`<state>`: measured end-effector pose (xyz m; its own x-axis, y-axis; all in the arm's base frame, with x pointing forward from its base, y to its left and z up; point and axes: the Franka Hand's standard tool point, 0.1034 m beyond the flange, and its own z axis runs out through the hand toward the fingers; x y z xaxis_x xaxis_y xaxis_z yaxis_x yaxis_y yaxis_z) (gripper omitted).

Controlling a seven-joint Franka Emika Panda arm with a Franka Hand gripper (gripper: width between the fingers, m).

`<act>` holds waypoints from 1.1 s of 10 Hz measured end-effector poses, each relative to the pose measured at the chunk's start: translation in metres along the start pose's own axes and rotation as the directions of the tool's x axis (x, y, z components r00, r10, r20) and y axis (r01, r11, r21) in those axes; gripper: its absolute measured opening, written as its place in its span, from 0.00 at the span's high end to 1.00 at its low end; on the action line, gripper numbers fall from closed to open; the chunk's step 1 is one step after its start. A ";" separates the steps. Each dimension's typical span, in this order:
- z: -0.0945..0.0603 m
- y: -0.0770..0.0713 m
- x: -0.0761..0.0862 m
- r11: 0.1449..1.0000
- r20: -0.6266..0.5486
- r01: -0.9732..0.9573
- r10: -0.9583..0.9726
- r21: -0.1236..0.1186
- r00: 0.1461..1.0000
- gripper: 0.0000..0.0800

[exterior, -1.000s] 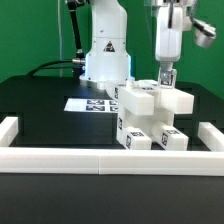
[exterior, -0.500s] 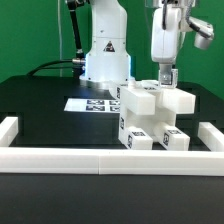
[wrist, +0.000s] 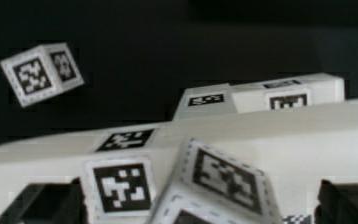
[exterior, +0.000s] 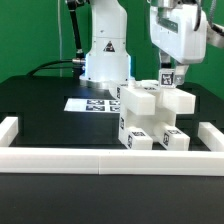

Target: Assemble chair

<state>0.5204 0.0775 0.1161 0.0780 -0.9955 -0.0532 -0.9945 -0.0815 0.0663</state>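
The partly built white chair [exterior: 148, 118] stands on the black table at the exterior view's right, a stack of blocky pieces with black-and-white tags. My gripper [exterior: 168, 77] points nearly straight down, its fingers on either side of the chair's rear top piece [exterior: 150, 86]. In the wrist view the dark fingers [wrist: 44, 204] stand wide apart at either side. Tagged chair blocks [wrist: 190, 178] lie below and between them, touched by neither finger. The gripper [wrist: 194, 210] is open and holds nothing.
The marker board [exterior: 92, 104] lies flat behind the chair, near the robot's white base [exterior: 106, 55]. A low white border rail [exterior: 100, 162] runs along the table's front and up both sides [exterior: 10, 128].
The jaws have gone from shut on the chair's top piece to wide open. The wrist has turned a little. The chair stays put.
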 end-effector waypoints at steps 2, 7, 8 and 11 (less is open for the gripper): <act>0.000 0.000 0.000 0.991 0.000 0.136 -0.136 0.000 0.991 0.19; 0.001 0.000 -0.003 0.844 -0.018 0.536 -0.536 -0.008 0.844 0.19; 0.001 0.000 -0.003 0.785 -0.018 0.619 -0.619 -0.011 0.785 0.19; 0.000 0.000 -0.002 0.621 -0.017 0.784 -0.784 -0.017 0.621 0.19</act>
<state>0.5202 0.0791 0.1161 0.8290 -0.5551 -0.0680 -0.5553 -0.8315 0.0163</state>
